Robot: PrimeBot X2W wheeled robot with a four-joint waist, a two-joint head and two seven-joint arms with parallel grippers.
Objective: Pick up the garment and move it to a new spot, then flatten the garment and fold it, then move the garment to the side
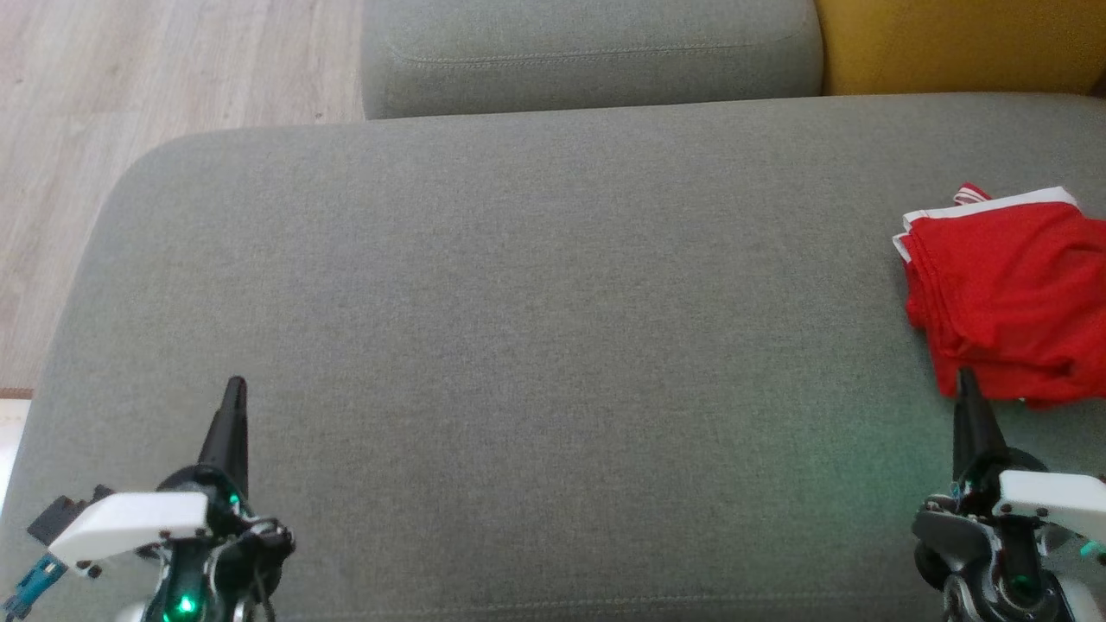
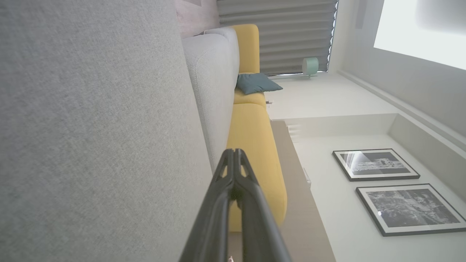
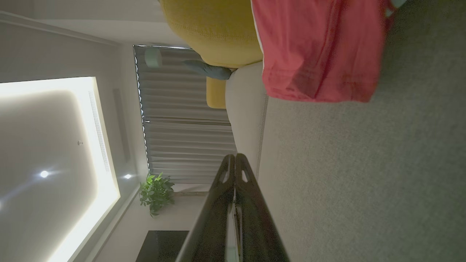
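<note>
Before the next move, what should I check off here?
1. Garment folded: ok, a compact red stack.
2. Garment off to the side: ok, at the right end of the cushion.
3. Left gripper empty, jaws shut: ok.
4. Right gripper empty, jaws shut: ok.
5. Right gripper clear of garment: cannot tell; its tip overlaps the near edge in the head view.
6. Whole garment visible: not ok, cut by the frame edge.

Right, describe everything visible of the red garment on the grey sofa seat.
The red fabric garment with white trim along its far edge lies folded in stacked, slightly creased layers on the grey woven sofa seat, cut off by the head view's right edge. Only the seat seems to touch it; the shut right gripper points at its near edge, apart from it.
</note>
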